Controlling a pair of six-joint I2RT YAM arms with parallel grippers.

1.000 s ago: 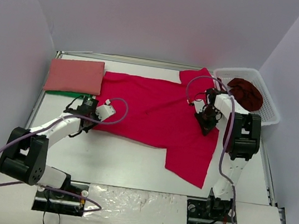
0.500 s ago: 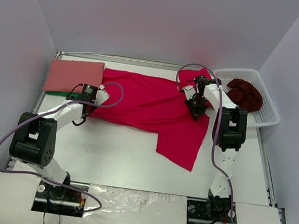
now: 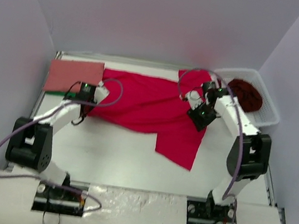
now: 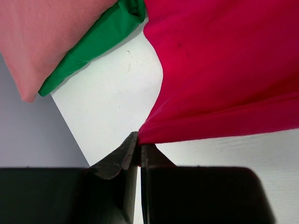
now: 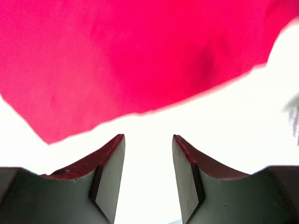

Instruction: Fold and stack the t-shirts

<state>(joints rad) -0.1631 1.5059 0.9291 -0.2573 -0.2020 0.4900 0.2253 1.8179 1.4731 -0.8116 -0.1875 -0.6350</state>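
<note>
L gripper (image 4: 139, 141): fingers pressed together, pinching the edge of the crimson t-shirt (image 3: 139, 102). In the wrist view a cloth corner comes straight out of the tips, just over the white table (image 3: 115, 152). Upper left of that view shows the folded salmon t-shirt (image 4: 42, 37) w/ a green cloth (image 4: 93, 42) under it. The green end sits just beside the crimson edge at the top of the frame.

R gripper (image 5: 147, 140): fingers spread, nothing btwn them. Crimson cloth fills the upper part of its wrist view, beyond the tips; can't tell if touching.

Top view: the crimson shirt lies spread across mid-frame, from the salmon one at upper left toward the white basket (image 3: 271, 112) at upper right, w/ one flap reaching down to lower centre. The maroon t-shirt (image 3: 246, 94) is bunched inside the basket.
</note>
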